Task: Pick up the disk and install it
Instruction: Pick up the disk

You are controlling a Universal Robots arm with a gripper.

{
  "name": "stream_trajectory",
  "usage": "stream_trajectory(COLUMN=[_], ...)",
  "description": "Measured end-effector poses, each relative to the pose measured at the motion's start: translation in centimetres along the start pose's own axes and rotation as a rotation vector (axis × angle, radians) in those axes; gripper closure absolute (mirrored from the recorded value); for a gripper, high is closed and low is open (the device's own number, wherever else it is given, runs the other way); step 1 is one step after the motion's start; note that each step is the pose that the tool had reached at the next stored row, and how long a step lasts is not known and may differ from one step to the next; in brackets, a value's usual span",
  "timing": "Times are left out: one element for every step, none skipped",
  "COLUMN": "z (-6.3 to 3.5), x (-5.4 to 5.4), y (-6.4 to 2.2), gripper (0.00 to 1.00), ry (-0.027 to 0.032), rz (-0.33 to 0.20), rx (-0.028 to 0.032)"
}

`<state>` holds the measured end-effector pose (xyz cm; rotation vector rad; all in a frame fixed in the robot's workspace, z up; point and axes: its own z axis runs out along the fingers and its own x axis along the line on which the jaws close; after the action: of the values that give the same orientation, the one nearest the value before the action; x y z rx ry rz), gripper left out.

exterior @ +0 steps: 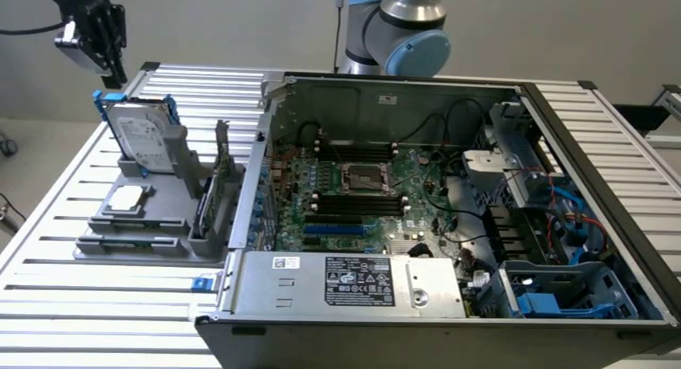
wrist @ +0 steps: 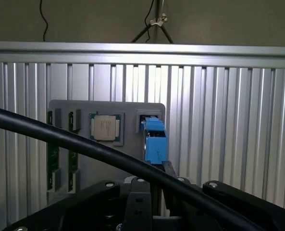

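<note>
The disk (exterior: 143,134) stands upright in a slot at the far end of a grey holder (exterior: 149,225), on the exterior view's left. It is a silver-grey drive with a white label and a blue carrier frame. My gripper (exterior: 104,42) hangs above and slightly behind it, apart from it, with nothing in it. In the wrist view I look down on the disk's blue top edge (wrist: 155,140), close beyond the gripper's black body (wrist: 142,202).
An open computer case (exterior: 596,146) with its motherboard fills the middle and right, a grey power-supply box (exterior: 352,281) along its near side. A square processor chip (wrist: 105,127) and green memory sticks (wrist: 50,154) sit in the holder. A black cable (wrist: 60,137) crosses the wrist view.
</note>
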<state>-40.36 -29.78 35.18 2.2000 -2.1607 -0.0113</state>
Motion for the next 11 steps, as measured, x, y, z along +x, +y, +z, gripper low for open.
stream_trajectory(z=[0.00, 0.03, 0.08, 0.14, 0.21, 0.31, 0.40, 0.49, 0.60, 0.76, 0.96], x=[0.00, 0.00, 0.00, 0.00, -0.01, -0.01, -0.01, 0.00, 0.01, 0.03, 0.06], y=[0.00, 0.00, 0.00, 0.00, 0.02, 0.04, 0.08, 0.12, 0.15, 0.18, 0.22], gripper=[0.70, 0.70, 0.64, 0.58, 0.58, 0.53, 0.47, 0.47, 0.40, 0.40, 0.40], ry=[0.0000, 0.0000, 0.0000, 0.0001, 0.0002, 0.0002, 0.0003, 0.0004, 0.0004, 0.0004, 0.0004], rz=[-0.001, -0.001, -0.003, -0.004, -0.005, -0.006, -0.007, -0.008, -0.010, -0.011, -0.012], rx=[0.0000, 0.0000, 0.0003, 0.0004, 0.0002, 0.0002, 0.0002, 0.0001, 0.0003, 0.0003, 0.0004])
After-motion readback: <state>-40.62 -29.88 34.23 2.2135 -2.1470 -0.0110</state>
